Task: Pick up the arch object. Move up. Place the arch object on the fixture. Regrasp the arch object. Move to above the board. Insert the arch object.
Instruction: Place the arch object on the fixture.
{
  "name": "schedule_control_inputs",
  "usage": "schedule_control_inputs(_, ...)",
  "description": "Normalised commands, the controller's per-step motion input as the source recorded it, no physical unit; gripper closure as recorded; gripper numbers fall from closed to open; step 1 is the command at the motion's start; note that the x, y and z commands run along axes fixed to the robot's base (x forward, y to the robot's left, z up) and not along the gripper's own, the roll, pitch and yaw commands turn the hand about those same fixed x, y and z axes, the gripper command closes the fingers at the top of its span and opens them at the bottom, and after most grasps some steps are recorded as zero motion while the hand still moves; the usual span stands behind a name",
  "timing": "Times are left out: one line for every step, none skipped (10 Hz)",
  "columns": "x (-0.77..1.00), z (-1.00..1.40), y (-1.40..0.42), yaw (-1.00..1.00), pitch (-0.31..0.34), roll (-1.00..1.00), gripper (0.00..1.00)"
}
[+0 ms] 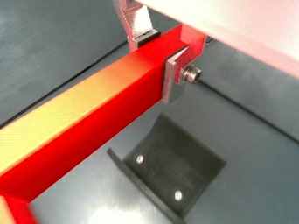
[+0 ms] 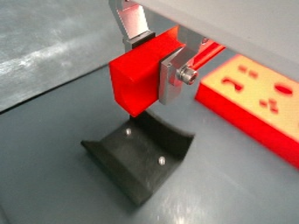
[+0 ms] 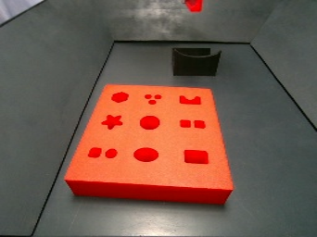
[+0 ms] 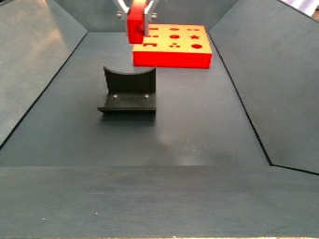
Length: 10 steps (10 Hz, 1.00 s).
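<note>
Currently gripper airborne above fixture, fingers clamped on arch object near one end. Bar looks rigid, light, smooth-sided; off-centre hold likely allows pivot, so regrasp nearer middle. Board well apart.

The gripper shows best in both wrist views, in the upper middle of each frame. Its fingers are flat silver plates with stepped, notched outlines and a brushed metal sheen. A small round silver screw stands out from the side of the nearer plate. Behind them, filling the upper right corner, is the pale whitish underside of the gripper body, smooth and unmarked. In a side view the gripper appears only as a small silvery shape at the top edge.
</note>
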Motion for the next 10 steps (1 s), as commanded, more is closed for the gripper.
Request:
schedule_control_inputs(0.36, 0.01, 0.09, 0.13, 0.123, -1.00, 1.00)
schedule_control_inputs(0.29, 0.01, 0.06, 0.10, 0.155, -1.00, 1.00)
schedule_control_inputs(0.20, 0.00, 0.06, 0.06, 0.203, -1.00, 1.00)
schedule_control_inputs(0.13, -0.01, 0.05, 0.02, 0.212, -0.85, 1.00)
schedule_control_inputs(0.08, 0.00, 0.05, -0.02, 0.194, -0.67, 1.00)
schedule_control_inputs(0.06, 0.00, 0.05, -0.07, 0.151, -0.43, 1.00)
schedule_control_inputs(0.07, 0.00, 0.04, -0.08, 0.133, -0.28, 1.00)
schedule_control_inputs(0.07, 0.00, 0.03, -0.09, 0.123, -0.23, 1.00)
schedule_control_inputs(0.10, -1.00, 0.06, -0.15, 0.085, -1.00, 1.00)
schedule_control_inputs(0.10, -1.00, 0.07, -0.16, 0.075, -1.00, 1.00)
